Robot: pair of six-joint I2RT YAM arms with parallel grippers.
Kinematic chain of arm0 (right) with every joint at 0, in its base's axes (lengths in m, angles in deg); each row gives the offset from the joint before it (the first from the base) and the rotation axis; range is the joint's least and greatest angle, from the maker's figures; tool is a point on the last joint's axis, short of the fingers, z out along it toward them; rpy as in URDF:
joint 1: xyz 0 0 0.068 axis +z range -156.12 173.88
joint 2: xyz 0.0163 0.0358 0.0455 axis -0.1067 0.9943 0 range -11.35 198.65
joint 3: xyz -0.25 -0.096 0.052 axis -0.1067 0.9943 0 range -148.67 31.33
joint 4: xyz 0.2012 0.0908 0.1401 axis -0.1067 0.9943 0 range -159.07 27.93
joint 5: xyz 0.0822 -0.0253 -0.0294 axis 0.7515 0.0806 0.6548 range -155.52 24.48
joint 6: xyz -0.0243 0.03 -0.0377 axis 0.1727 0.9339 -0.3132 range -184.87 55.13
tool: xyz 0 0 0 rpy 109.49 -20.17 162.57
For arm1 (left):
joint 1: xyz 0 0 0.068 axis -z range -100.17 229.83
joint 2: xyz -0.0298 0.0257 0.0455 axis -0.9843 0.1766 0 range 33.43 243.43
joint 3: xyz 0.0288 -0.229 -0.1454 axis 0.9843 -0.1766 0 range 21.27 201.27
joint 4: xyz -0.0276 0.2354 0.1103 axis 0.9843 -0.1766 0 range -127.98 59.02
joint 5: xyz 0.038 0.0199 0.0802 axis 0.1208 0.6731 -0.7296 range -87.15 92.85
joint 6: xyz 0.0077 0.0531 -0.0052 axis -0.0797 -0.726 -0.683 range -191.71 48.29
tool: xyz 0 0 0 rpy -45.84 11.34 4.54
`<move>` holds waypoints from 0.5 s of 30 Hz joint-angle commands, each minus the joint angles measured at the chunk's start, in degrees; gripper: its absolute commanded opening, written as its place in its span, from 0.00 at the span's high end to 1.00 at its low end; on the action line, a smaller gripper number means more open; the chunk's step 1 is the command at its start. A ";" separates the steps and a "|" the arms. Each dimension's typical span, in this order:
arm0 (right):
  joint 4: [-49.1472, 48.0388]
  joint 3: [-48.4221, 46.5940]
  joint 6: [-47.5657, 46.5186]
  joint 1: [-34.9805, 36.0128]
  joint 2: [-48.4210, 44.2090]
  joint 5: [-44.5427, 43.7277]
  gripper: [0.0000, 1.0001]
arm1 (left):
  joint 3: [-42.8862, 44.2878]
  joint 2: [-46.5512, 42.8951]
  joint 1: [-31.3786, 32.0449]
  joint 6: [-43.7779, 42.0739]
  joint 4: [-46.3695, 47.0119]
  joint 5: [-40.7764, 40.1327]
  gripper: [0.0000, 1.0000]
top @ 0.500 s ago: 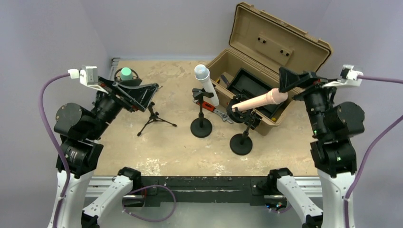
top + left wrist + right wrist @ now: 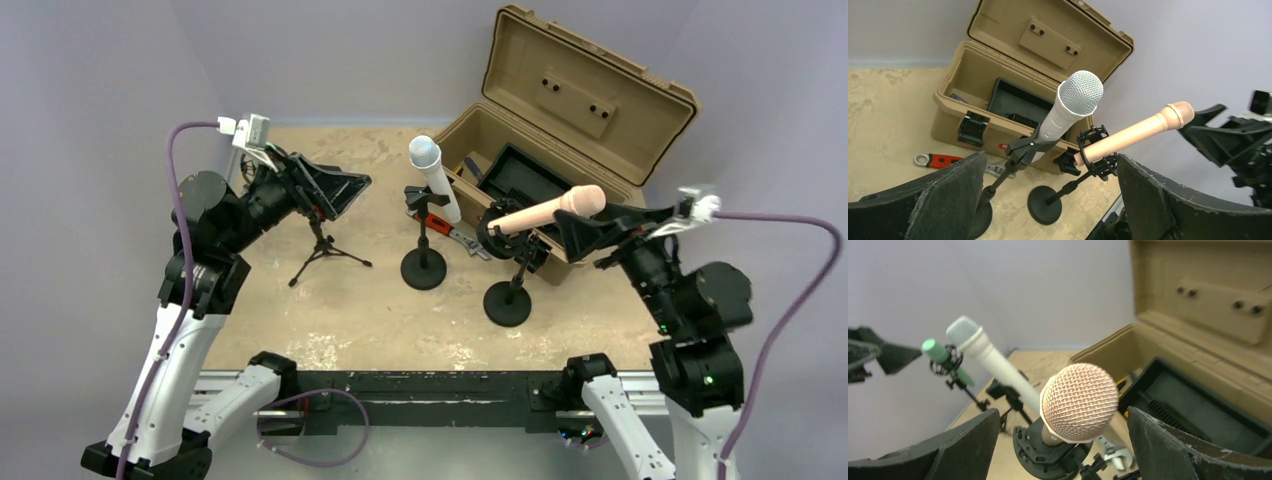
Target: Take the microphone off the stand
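Note:
A pink microphone lies tilted in a black shock mount on a round-base stand. My right gripper is open just right of its head. In the right wrist view the pink head sits between my spread fingers, and I cannot tell if it touches them. A white microphone is clipped on a second stand. My left gripper is open and empty above a small tripod. A green microphone shows only in the right wrist view.
An open tan case stands at the back right, right behind the pink microphone. A red-handled wrench lies on the table between the stands and the case. The left wrist view shows both stands ahead.
My right arm has dropped and swung left, bringing its gripper beside the pink microphone's head. My left arm has dropped and moved right, now covering the green microphone in the top view.

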 commanded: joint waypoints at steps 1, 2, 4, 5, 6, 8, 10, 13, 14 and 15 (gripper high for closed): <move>-6.59 7.02 1.09 0.32 1.12 18.36 0.05 | -0.34 -0.87 -0.31 1.52 5.20 4.99 0.00; -8.28 8.06 1.43 0.33 1.14 19.74 0.05 | -0.44 -0.95 -0.31 1.44 5.38 5.46 0.00; -10.09 9.43 1.91 0.36 1.71 19.08 0.05 | -0.82 -1.13 -0.31 1.47 5.98 6.41 0.00; -10.46 9.97 1.98 0.38 2.23 17.82 0.06 | -1.13 -1.24 -0.31 1.62 6.43 6.87 0.00; -10.83 10.65 1.94 0.39 2.87 16.62 0.06 | -1.40 -1.29 -0.31 1.87 7.06 7.47 0.00; -11.65 11.82 1.84 0.38 4.01 16.13 0.10 | -1.82 -1.27 -0.25 2.52 8.22 8.75 0.00; -12.65 12.81 2.04 0.36 4.70 16.43 0.13 | -2.11 -1.18 0.26 2.93 9.41 9.87 0.00; -13.86 13.77 2.13 0.39 3.80 15.63 0.16 | -2.00 -0.55 2.16 2.65 10.37 10.67 0.00; -14.13 13.95 2.12 0.39 3.20 15.07 0.16 | -1.93 -0.15 3.02 2.38 10.63 10.77 0.00; -14.25 14.01 2.07 0.39 2.58 14.38 0.17 | -1.82 0.18 3.86 2.04 10.86 10.72 0.00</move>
